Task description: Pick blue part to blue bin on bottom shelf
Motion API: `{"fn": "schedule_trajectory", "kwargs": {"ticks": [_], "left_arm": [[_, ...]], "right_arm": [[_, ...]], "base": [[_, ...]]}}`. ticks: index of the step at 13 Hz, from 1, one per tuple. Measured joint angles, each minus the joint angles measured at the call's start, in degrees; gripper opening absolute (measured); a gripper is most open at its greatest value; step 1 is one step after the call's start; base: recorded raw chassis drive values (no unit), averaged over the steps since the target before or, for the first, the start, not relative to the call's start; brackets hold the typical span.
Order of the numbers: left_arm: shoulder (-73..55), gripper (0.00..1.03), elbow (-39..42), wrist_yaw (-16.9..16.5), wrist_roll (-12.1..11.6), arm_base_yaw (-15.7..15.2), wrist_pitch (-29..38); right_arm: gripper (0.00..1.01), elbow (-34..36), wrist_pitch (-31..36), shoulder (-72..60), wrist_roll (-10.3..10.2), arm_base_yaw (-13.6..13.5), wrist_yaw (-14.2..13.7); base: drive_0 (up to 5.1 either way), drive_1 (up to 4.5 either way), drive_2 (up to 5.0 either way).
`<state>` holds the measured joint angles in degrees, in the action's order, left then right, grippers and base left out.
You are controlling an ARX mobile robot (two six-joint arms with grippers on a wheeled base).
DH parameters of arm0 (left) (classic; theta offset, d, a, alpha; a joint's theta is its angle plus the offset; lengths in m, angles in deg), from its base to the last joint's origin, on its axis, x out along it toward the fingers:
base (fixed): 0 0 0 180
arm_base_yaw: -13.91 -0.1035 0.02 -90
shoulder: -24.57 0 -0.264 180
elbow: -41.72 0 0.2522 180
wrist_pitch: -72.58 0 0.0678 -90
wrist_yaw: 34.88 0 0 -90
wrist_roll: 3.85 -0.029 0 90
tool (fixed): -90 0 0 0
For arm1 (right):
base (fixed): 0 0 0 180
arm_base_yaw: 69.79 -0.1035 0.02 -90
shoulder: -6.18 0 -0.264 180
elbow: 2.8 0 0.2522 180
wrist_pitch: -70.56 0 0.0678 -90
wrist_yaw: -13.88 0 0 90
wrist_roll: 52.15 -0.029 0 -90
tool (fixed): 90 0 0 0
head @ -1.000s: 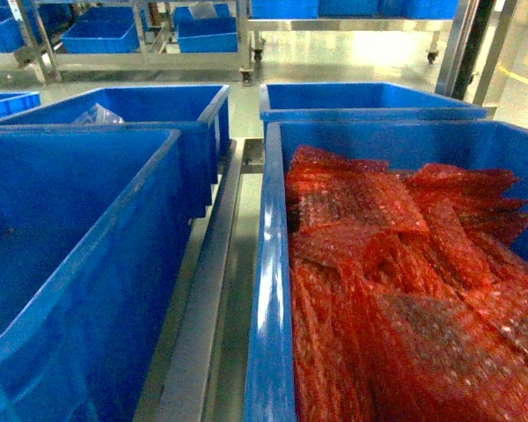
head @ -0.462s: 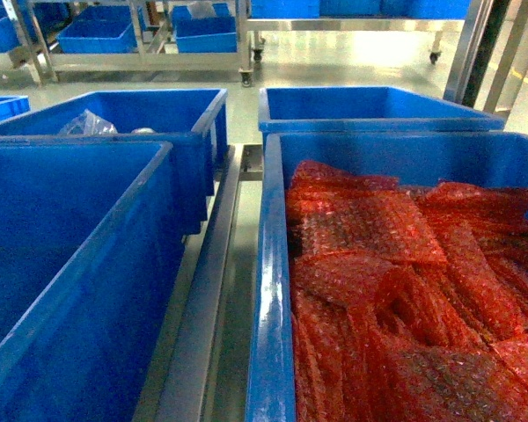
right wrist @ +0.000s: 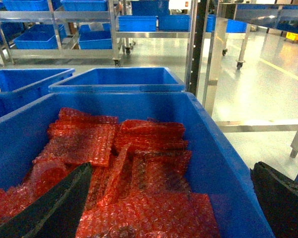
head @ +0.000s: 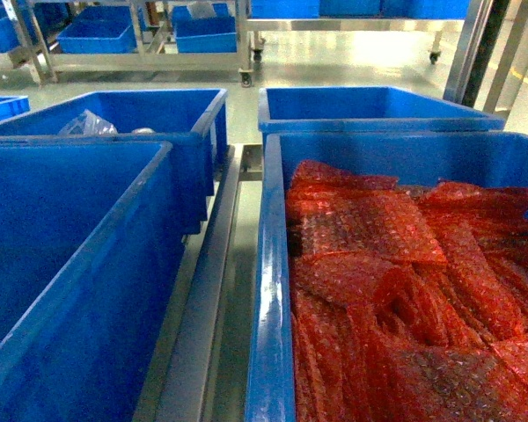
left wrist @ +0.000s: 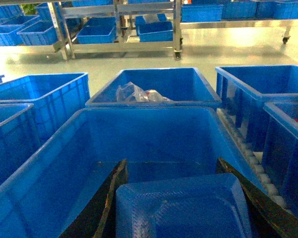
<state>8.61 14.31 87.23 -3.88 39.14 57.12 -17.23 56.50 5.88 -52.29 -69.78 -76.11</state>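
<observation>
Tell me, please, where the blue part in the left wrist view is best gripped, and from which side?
Across its two straight side edges, approaching from the camera's end: the blue part is flat and lid-like with rounded corners, and the left gripper has its fingers flanking those sides.

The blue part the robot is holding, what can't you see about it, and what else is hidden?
- Blue part, left wrist view: its lower end is cut off by the bottom edge.
- Left bin floor, head view: partly cut off by the picture's edge.
- Clear bags, left wrist view: contents too small to tell.
- Right gripper, right wrist view: jaws apart, lower parts of the fingers cut off.
</observation>
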Motion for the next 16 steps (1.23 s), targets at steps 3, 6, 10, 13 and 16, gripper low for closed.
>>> {"fn": "schedule_trajectory", "kwargs": {"ticks": [3, 6, 10, 13, 16], "left_arm": [[0.0, 0.44, 0.0, 0.0, 0.0, 0.0, 0.0], [0.0, 0.44, 0.0, 0.0, 0.0, 0.0, 0.0], [0.0, 0.44, 0.0, 0.0, 0.0, 0.0, 0.0], [0.0, 0.44, 0.0, 0.0, 0.0, 0.0, 0.0], [0.0, 0.44, 0.0, 0.0, 0.0, 0.0, 0.0]], "right_arm": [[0.98, 0.0, 0.0, 0.0, 0.0, 0.0, 0.0], [0.98, 0.0, 0.0, 0.0, 0.0, 0.0, 0.0], [0.98, 0.0, 0.0, 0.0, 0.0, 0.0, 0.0], [0.98, 0.0, 0.0, 0.0, 0.0, 0.0, 0.0], [0.98, 0.0, 0.0, 0.0, 0.0, 0.0, 0.0]], "base": [[0.0, 0.0, 0.0], [0.0, 0.0, 0.0], [0.0, 0.0, 0.0], [0.0, 0.0, 0.0], [0.0, 0.0, 0.0]]}}
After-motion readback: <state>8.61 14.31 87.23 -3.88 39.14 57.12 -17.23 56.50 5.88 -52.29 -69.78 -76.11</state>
